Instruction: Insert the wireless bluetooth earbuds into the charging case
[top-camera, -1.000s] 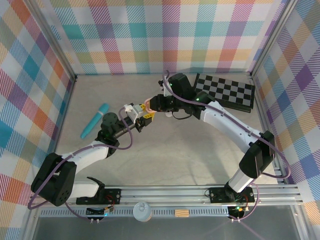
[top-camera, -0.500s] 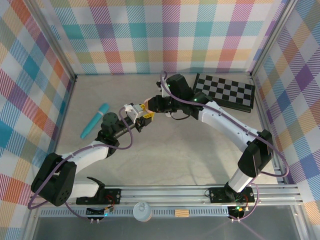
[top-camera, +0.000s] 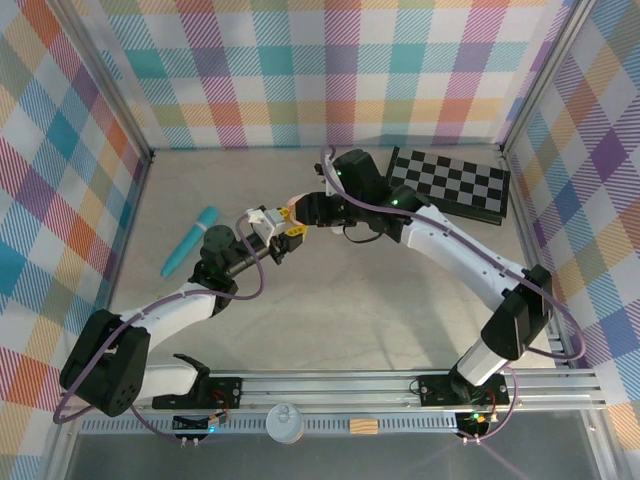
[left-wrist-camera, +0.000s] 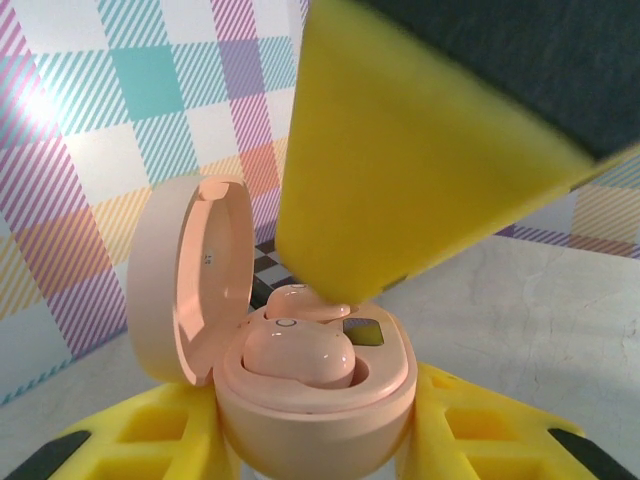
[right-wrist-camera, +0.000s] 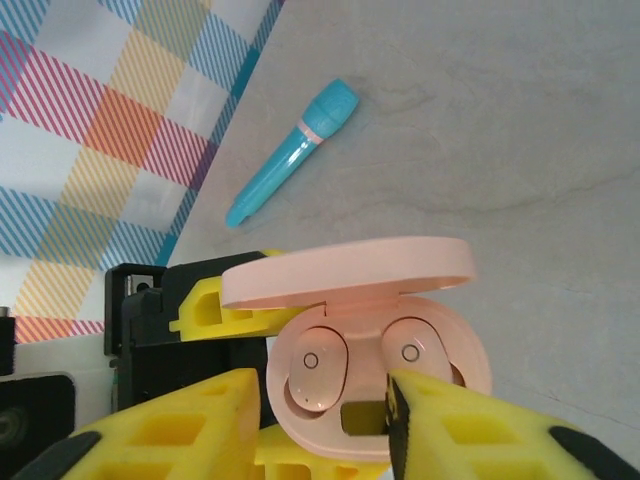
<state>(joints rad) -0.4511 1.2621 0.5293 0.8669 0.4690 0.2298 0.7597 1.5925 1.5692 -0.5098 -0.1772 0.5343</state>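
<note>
My left gripper (left-wrist-camera: 318, 445) is shut on the pink charging case (left-wrist-camera: 320, 400), holding it above the table with its lid (left-wrist-camera: 185, 290) swung open. Two pink earbuds sit in the case's wells: one (right-wrist-camera: 315, 368) on the left and one (right-wrist-camera: 412, 350) on the right. My right gripper (right-wrist-camera: 320, 400) hovers just over the case (right-wrist-camera: 440, 345), jaws apart with nothing between them. One of its yellow fingers (left-wrist-camera: 400, 180) rests over the far earbud (left-wrist-camera: 292, 297); the near earbud (left-wrist-camera: 300, 355) lies uncovered. In the top view the grippers meet at the case (top-camera: 293, 211).
A long teal tube (top-camera: 190, 241) lies on the table left of the left arm, also seen in the right wrist view (right-wrist-camera: 295, 150). A black-and-white checkerboard (top-camera: 452, 184) lies at the back right. Plaid walls enclose three sides.
My right gripper's jaws have parted over the case. The left gripper and the case have stayed put.
</note>
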